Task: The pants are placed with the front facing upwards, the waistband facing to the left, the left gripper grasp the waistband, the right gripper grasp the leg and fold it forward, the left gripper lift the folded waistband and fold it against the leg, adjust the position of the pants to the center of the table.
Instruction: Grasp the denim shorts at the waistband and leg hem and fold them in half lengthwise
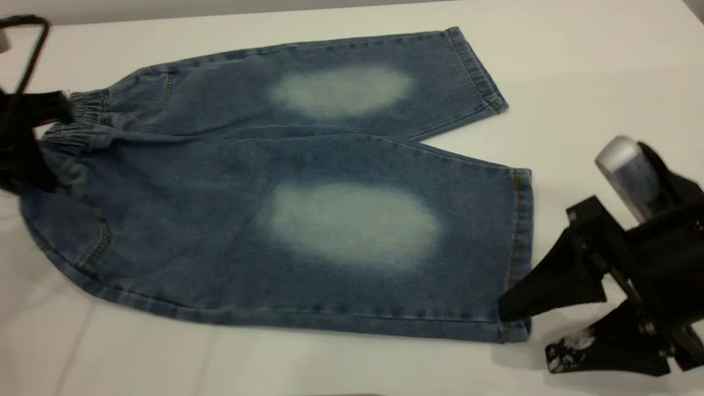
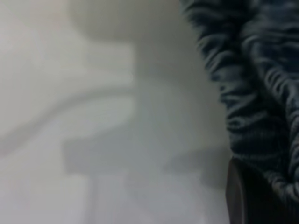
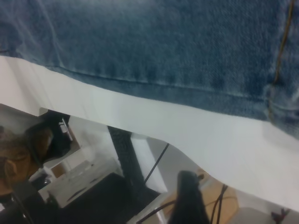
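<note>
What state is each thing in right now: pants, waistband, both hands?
pants: spread flat on the table, front up, unfolded, both legs side by side.
waistband: at the left end, gathered, bunched at the left hand.
left hand: at the waistband; grip not visible.
right hand: open, at the near leg's hem corner, not yet closed on it.

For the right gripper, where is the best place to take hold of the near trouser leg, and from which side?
Probably the stitched hem corner of the near leg of the pants, approached from the open table on the right. That corner lies flat and free, and the right gripper, jaws open, already sits beside it.
</note>
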Tool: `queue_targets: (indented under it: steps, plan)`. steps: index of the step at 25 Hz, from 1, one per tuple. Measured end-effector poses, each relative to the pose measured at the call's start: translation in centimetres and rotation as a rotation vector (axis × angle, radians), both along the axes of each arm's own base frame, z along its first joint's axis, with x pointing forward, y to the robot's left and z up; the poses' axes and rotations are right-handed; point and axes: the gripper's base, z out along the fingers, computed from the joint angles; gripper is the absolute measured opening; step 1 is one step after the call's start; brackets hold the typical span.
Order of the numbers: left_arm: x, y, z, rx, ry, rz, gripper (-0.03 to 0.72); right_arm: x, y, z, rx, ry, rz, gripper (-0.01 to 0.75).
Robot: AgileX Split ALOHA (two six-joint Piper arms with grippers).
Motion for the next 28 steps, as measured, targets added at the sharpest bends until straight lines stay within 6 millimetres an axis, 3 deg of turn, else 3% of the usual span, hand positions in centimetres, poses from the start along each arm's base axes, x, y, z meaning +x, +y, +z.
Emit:
queue_targets:
  steps: [6, 19, 28]
  plan:
    - [0.1, -1.9, 0.1, 0.001, -0.023, -0.059, 0.099, 0.2, -0.1, -1.0, -0.014, 0.011, 0.007, 0.453]
    - [0.1, -2.1, 0.1, -0.021, -0.019, -0.035, 0.099, 3.4, 2.3, -1.6, 0.002, -0.094, 0.111, 0.447]
    - [-0.2, -2.2, 0.0, -0.024, 0.01, -0.035, 0.099, 6.1, 2.5, -1.4, -0.028, -0.165, 0.099, 0.409]
